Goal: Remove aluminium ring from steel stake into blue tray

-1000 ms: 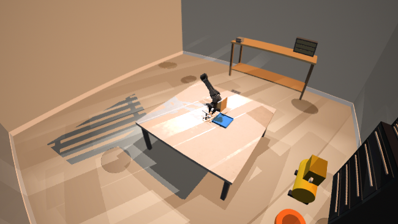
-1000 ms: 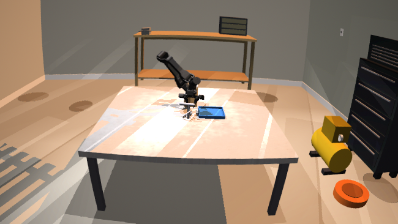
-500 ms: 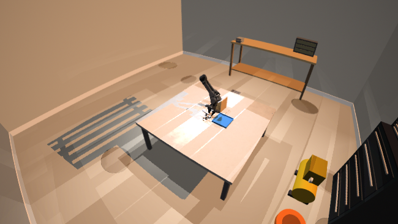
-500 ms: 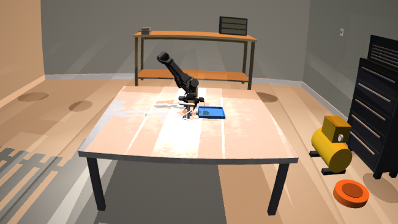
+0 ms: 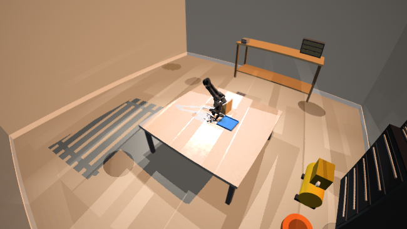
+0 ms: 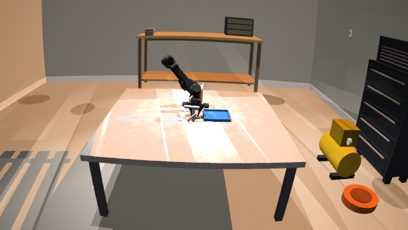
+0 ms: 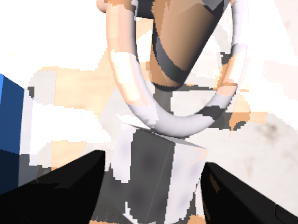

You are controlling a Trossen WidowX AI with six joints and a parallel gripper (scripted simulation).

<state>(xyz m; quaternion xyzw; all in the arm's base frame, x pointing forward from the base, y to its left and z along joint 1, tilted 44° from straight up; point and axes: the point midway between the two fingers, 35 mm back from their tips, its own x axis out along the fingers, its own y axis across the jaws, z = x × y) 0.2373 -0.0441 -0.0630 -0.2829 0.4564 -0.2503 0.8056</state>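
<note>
Claw (image 5: 216, 117) (image 6: 199, 113) (image 7: 155, 159) part-open, gripping nothing. Ring (image 6: 192, 118) (image 7: 180, 126) looks stiff, probably light and slick; pinch the tab (image 7: 152, 172)

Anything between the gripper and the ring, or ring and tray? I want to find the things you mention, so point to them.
Gripper (image 5: 216, 117) (image 6: 199, 112) (image 7: 155, 162) to ring (image 6: 189, 119) (image 7: 122, 65): nothing visible; its tab (image 7: 151, 165) faces the fingers. Ring to tray (image 5: 228, 122) (image 6: 217, 115) (image 7: 11, 115): the stake (image 6: 193, 112) (image 7: 163, 102) runs through the ring, with the cross-bar (image 6: 191, 107) (image 7: 182, 45) overhead, so it likely has to clear that first.
</note>
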